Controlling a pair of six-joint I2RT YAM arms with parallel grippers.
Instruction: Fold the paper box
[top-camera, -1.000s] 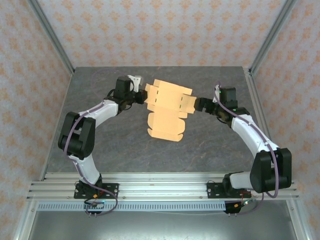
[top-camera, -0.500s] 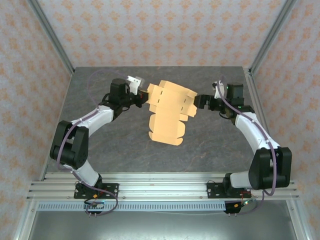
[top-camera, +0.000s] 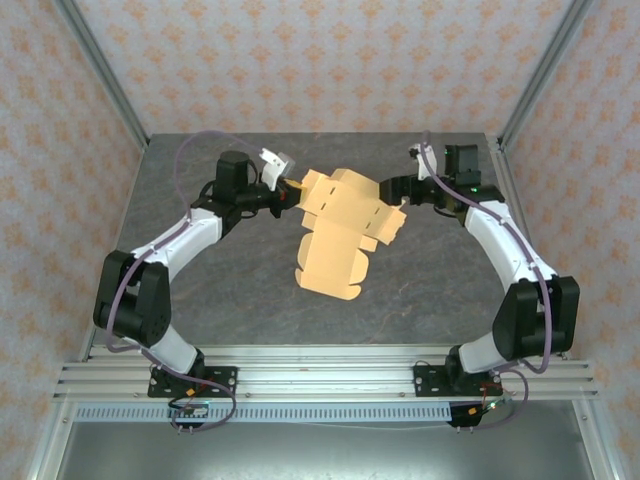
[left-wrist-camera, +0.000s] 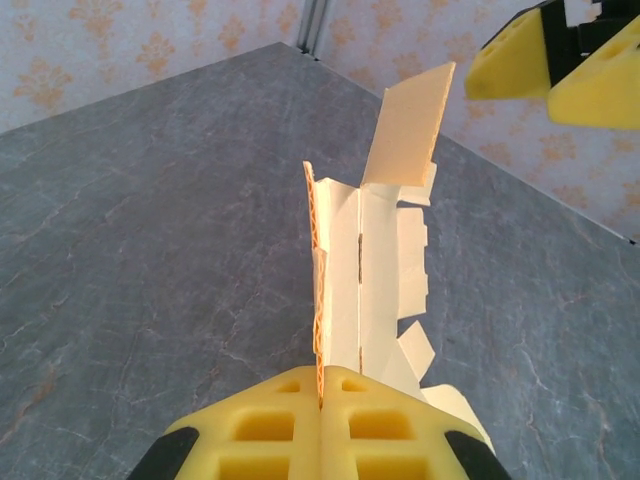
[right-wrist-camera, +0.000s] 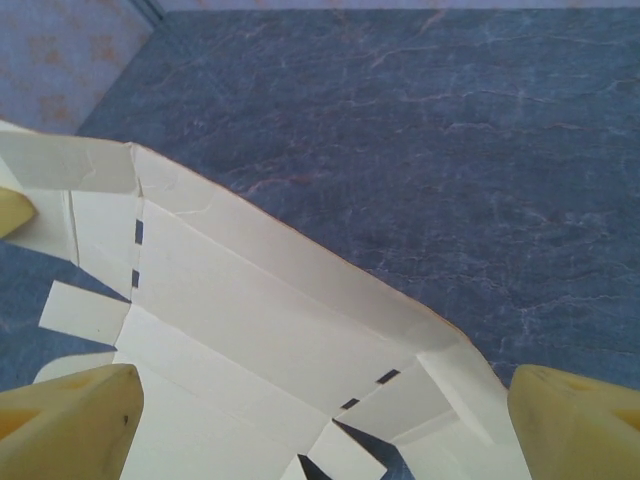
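The paper box (top-camera: 338, 228) is a tan die-cut card sheet with flaps, hanging tilted above the middle of the grey table. My left gripper (top-camera: 291, 188) is shut on the sheet's left edge. In the left wrist view its yellow fingers (left-wrist-camera: 250, 430) pinch the card's thin edge, and the paper box (left-wrist-camera: 378, 270) stands on edge ahead. My right gripper (top-camera: 393, 189) is open at the sheet's upper right corner. In the right wrist view the paper box (right-wrist-camera: 250, 310) spreads between the wide-apart fingers (right-wrist-camera: 75, 425), which do not press on it.
The grey marbled table (top-camera: 200, 290) lies under the sheet. Patterned walls with metal posts (top-camera: 100, 75) close the back and sides. A metal rail (top-camera: 320, 365) runs along the near edge behind both arm bases.
The right gripper has moved back and left, over the sheet's right corner. The left arm has stretched out and the sheet has tilted, still held at its left edge.
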